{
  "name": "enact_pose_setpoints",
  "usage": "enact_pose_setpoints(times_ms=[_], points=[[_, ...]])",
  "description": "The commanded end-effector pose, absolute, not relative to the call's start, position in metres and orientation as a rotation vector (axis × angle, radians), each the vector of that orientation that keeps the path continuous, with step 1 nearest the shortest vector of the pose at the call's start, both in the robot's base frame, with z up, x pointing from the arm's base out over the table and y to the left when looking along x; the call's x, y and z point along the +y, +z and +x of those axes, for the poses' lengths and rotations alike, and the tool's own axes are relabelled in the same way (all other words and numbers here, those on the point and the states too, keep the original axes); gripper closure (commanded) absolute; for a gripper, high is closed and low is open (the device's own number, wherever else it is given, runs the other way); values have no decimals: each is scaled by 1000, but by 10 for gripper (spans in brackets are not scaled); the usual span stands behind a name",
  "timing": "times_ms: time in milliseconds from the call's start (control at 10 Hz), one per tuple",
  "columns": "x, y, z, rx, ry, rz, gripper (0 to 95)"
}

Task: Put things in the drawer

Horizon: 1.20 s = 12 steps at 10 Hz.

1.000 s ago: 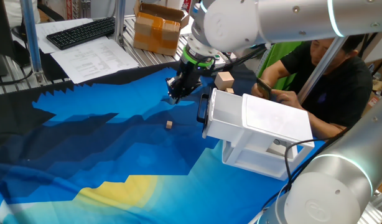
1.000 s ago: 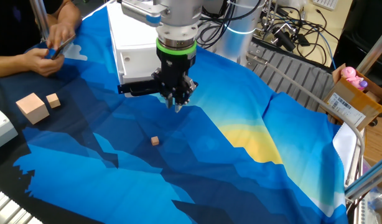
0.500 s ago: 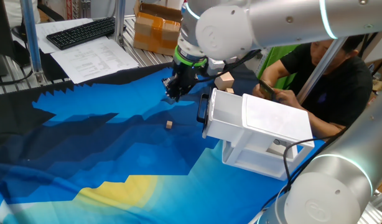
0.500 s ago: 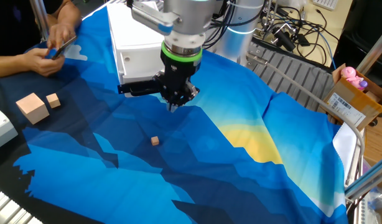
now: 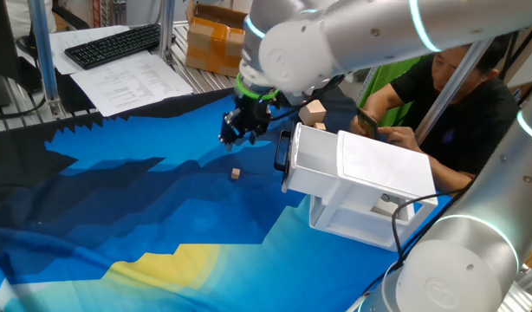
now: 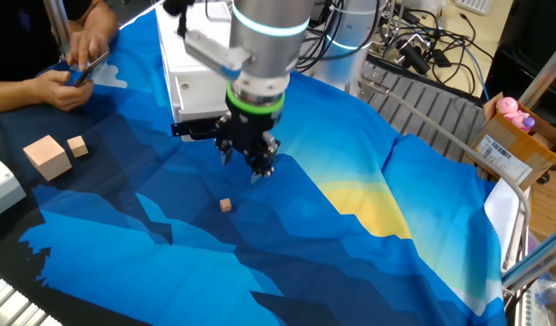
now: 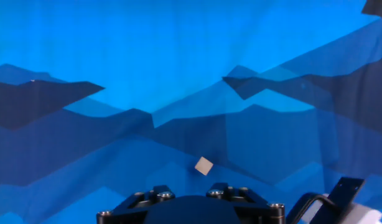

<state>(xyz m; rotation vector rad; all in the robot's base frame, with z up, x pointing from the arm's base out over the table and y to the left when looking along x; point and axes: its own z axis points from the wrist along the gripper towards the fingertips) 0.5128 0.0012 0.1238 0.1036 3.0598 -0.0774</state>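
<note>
While the gripper [image 6: 244, 162] hangs at frame centre, its jaws spread and empty, a tiny cube [image 6: 225, 205] lies just below on the desk [image 6: 369, 235]. At upper centre stands the drawer [image 5: 311, 159], pulled open.

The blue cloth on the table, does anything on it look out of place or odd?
Only one thing: a tiny wooden cube lies alone on the blue cloth, apart from the two larger blocks near the person. The gripper hangs above it.

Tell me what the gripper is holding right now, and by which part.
Nothing. The gripper hangs above the cloth, and the tiny cube lies loose on the cloth below it, untouched.
</note>
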Motion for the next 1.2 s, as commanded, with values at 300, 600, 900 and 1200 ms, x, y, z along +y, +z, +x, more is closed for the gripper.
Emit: enact_pose_setpoints(times_ms=[300, 600, 900, 1200], points=[[-13, 95, 525, 3086, -88, 113, 380], [-11, 71, 526, 3102, -95, 123, 380], [-13, 50, 525, 3105, -97, 133, 380], [-11, 30, 523, 3104, -100, 146, 380]])
